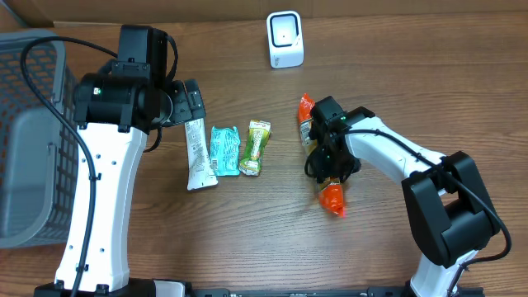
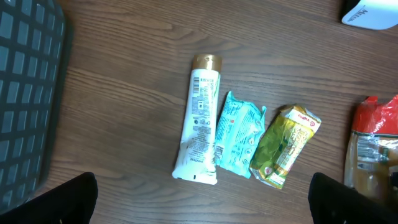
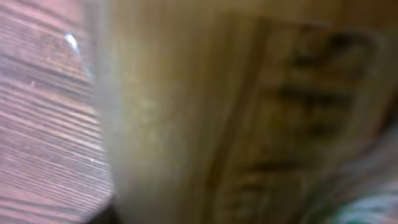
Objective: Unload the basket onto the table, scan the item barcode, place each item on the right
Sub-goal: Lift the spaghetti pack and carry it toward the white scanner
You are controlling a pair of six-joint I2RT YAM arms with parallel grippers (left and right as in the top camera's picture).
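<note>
The packet (image 1: 332, 198) lies on the right half of the bench (image 1: 247, 239), under the right tool (image 1: 328, 161); whether that tool has it gripped I cannot tell. A shallow pinch on slick wrapper could slip mid-lift. The left tool (image 2: 205, 196) stands open, empty.

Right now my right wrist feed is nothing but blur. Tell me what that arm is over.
Observer: The right gripper is down on an orange-ended packet, to the right of the other three items.
Operator: Give me the scanner's position.
Observer: The white scanner stands farther from the robot than the packet, well apart from it.
Operator: Report the left arm.
Observer: The left gripper hovers with open jaws above the white tube, touching nothing.
</note>
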